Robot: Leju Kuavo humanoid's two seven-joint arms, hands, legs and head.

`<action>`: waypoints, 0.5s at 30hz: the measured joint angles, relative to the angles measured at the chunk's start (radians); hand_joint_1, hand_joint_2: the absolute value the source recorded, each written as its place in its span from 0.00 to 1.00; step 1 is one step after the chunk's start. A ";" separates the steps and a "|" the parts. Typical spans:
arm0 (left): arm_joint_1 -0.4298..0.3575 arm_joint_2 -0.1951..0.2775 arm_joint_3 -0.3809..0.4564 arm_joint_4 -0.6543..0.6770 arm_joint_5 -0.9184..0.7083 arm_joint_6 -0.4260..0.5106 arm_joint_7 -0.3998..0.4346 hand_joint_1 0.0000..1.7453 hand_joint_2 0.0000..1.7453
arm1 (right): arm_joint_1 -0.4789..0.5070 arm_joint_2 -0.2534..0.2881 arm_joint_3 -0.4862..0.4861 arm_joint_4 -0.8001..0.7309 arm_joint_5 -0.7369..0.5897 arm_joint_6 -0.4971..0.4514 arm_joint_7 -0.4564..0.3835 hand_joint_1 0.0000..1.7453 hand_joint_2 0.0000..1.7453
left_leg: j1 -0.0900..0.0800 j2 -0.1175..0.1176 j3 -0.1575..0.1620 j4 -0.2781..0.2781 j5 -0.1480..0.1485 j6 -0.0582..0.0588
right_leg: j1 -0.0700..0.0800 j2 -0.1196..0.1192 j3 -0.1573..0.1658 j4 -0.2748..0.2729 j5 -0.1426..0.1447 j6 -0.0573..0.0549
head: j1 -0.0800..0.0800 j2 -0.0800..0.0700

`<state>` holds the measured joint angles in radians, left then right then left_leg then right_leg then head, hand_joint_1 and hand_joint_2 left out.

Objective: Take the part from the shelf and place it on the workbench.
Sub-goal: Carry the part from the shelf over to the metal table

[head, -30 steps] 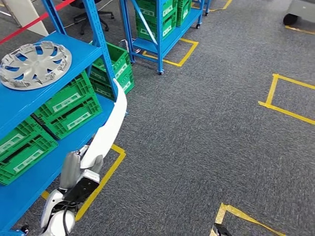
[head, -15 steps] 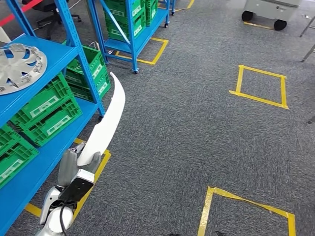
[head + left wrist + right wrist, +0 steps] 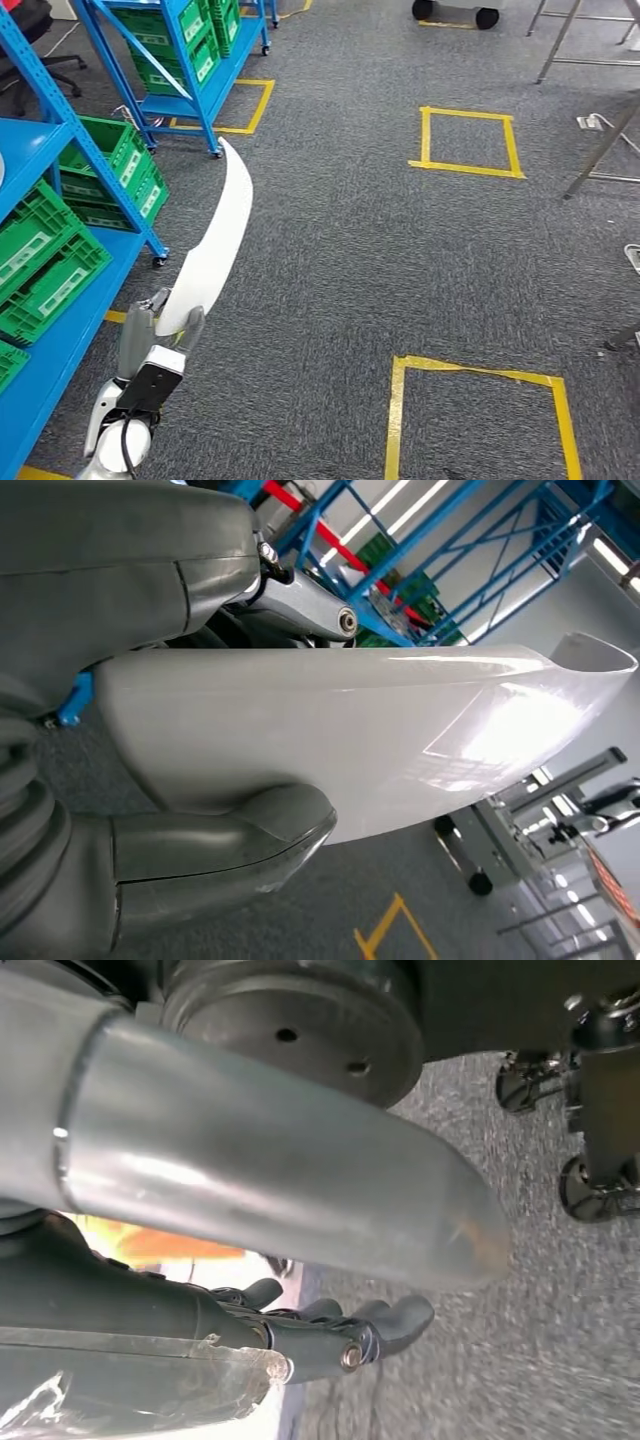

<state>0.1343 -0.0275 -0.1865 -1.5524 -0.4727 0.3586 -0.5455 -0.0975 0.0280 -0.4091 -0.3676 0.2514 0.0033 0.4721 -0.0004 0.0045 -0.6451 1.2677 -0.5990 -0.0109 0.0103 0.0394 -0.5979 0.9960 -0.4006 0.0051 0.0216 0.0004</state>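
The part [image 3: 215, 235] is a long, curved white panel. My left hand [image 3: 155, 330] grips its lower end, and the panel rises up and away from the hand over the grey carpet. In the left wrist view the white part [image 3: 362, 730] lies across the picture, clamped between the thick grey thumb [image 3: 226, 850] and the fingers above it. My right hand [image 3: 332, 1330] hangs beside my body over the carpet, its dark fingers stretched out and holding nothing.
The blue shelf [image 3: 45, 360] with green crates [image 3: 45, 265] stands at the left, a second blue rack [image 3: 189, 60] behind it. Yellow tape squares [image 3: 468, 140] [image 3: 475, 375] mark the carpet. Metal frame legs [image 3: 596, 150] stand at the right, and cart wheels [image 3: 453, 12] are far off.
The camera has turned right: the shelf has slid toward the left edge, the silver wheel cover has left the picture, and metal legs have come in at the right. My left hand still holds the part.
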 joint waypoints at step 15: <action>-0.013 0.002 0.002 0.001 0.018 -0.016 -0.011 1.00 1.00 | 0.003 0.009 -0.041 0.001 0.018 -0.001 0.003 0.00 0.00 | 0.009 0.022 0.104 -0.277 0.145 0.031 | -0.012 -0.032 -0.166 0.294 -0.103 0.064 | 0.015 0.000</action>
<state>0.1213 -0.0250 -0.1842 -1.5517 -0.4548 0.3430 -0.5569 -0.0942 0.0367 -0.4501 -0.3666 0.2691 0.0026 0.4748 0.0083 0.0261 -0.5415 0.9907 -0.4543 0.0198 -0.0013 0.0073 -0.7637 1.2896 -0.5032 0.0693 0.0370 0.0004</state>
